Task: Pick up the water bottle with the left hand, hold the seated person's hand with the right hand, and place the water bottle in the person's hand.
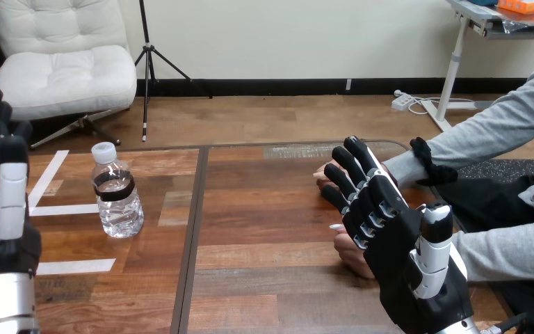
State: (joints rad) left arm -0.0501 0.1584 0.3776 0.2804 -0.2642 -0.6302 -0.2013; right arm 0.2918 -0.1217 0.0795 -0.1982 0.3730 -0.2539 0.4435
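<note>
A clear water bottle [117,191] with a white cap and a dark band stands upright on the left part of the wooden table [264,229]. My left hand [0,202] is raised at the view's left edge, to the left of the bottle and apart from it, fingers relaxed and holding nothing. My right hand [403,254] reaches in at the right with its fingers straight, raised in the air and only overlapping the person's two hands in the view. The person's farther hand [322,179] and nearer hand [353,256] rest on the table and are partly hidden behind my fingers. I see no finger curled round either one.
White tape strips [76,209] mark the table's left part near the bottle. A dark seam [193,236] runs front to back down the table. The person's grey sleeves [500,129] come in from the right, over the table's right edge.
</note>
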